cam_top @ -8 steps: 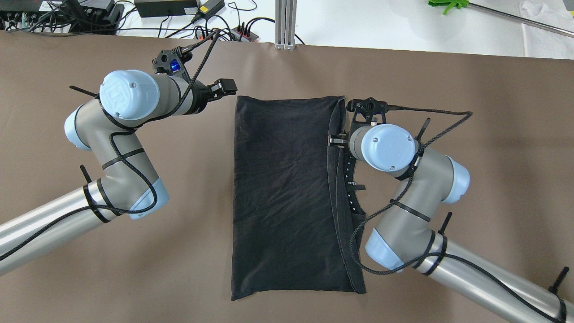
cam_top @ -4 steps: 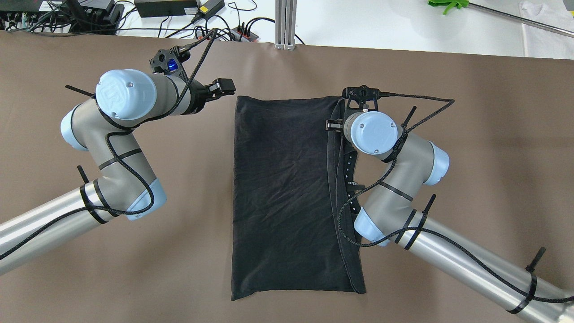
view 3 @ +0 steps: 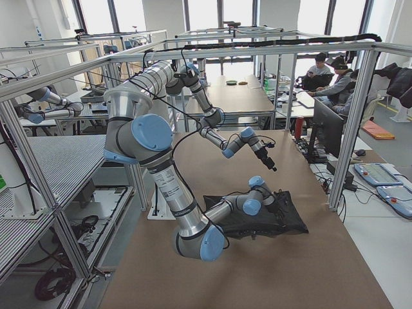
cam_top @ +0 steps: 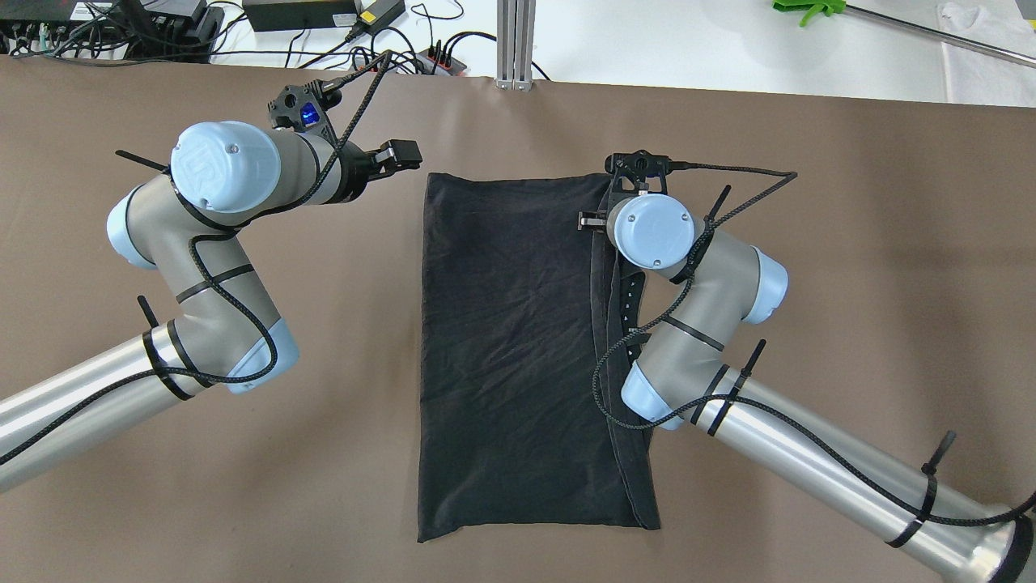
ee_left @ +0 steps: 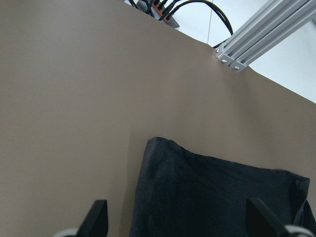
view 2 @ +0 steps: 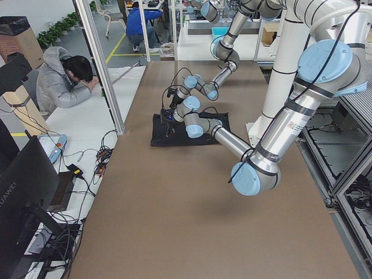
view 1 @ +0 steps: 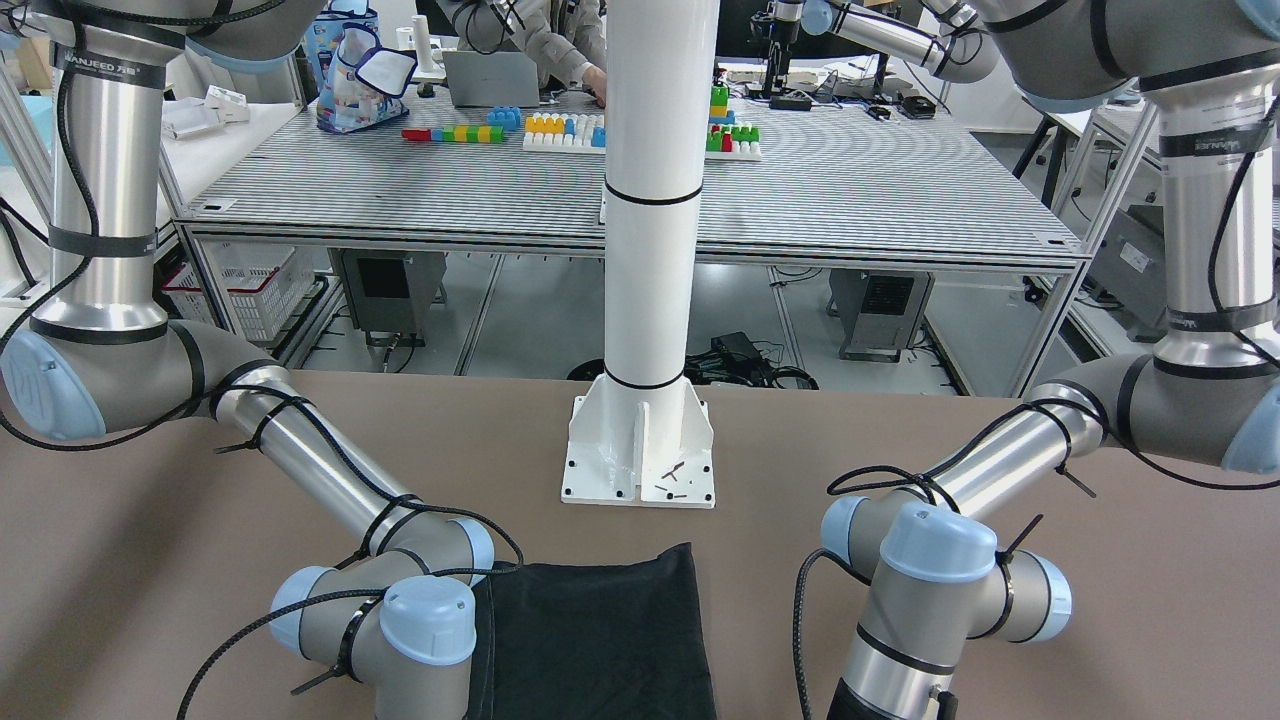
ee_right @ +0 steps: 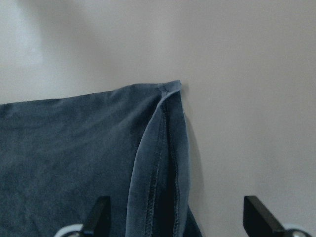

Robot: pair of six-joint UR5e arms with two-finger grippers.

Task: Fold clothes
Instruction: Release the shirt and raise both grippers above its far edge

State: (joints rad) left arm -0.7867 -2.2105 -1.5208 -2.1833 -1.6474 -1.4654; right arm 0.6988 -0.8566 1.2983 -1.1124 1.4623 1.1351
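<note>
The clothes are one black garment lying as a flat, folded rectangle mid-table, with a hemmed flap along its right side. The clothes also show between the two arms in the front-facing view. My left gripper hovers just left of the far left corner; the left wrist view shows it open above that corner. My right gripper is open over the far right corner, holding nothing. In the overhead view it is mostly hidden under its wrist.
A white pole on its base plate stands at the robot's side of the table. Cables and a power strip and an aluminium post lie past the far edge. A seated person is beside the table.
The right arm has moved along the garment's right edge towards its far right corner. The left arm has drifted slightly left and farther away. The garment has not moved.
</note>
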